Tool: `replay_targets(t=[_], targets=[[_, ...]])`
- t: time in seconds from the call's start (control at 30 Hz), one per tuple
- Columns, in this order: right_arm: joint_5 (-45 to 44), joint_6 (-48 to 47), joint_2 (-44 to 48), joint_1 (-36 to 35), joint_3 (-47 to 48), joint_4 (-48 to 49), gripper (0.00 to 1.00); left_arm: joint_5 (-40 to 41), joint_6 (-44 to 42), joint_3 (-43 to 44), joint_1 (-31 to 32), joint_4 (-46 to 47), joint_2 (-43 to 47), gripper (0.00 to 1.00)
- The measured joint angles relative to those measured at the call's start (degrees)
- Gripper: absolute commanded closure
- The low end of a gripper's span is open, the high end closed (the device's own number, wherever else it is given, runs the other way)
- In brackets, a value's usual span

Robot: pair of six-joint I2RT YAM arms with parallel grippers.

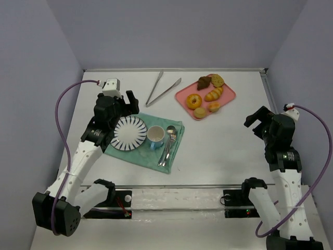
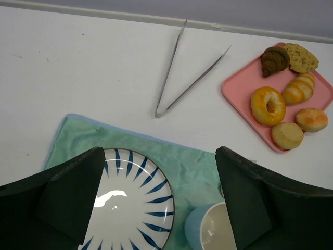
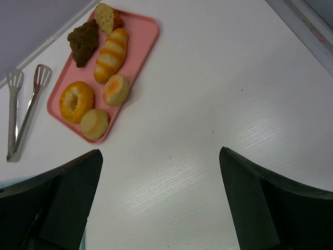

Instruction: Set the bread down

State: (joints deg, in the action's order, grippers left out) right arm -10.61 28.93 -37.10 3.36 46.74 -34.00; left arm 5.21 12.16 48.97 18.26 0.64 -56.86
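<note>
Left hand wide, empty, over the plate near the counter's left edge; right hand wide, empty, by the right edge. Bread all on the pink tray toward the far-right corner; nothing placed yet. Left wrist: tongs untouched, cup cut off. Right wrist: plate out of frame.

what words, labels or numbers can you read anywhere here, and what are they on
None can be read.
The pink tray, striped plate, blue cup, tongs and green cloth carry no lettering.
Faint marks on the table's edge rail in the right wrist view are too blurred to read.
</note>
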Motion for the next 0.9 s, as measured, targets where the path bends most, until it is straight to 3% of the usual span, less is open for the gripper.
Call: replay_targets(t=[0.43, 0.63, 0.9], targets=[[2.7, -1.3, -0.1, 0.0, 0.0, 0.2, 0.00, -3.4, -5.1, 0.5, 0.0, 3.0, -3.3, 0.01], [3.8, -2.0, -0.4, 0.0, 0.0, 0.4, 0.00, -8.3, -12.2, 8.5, -2.1, 4.9, -17.7, 0.01], [4.4, -2.4, 0.8, 0.0, 0.0, 1.7, 0.00, -20.8, -28.3, 33.7, -3.3, -2.1, -44.2, 0.01]])
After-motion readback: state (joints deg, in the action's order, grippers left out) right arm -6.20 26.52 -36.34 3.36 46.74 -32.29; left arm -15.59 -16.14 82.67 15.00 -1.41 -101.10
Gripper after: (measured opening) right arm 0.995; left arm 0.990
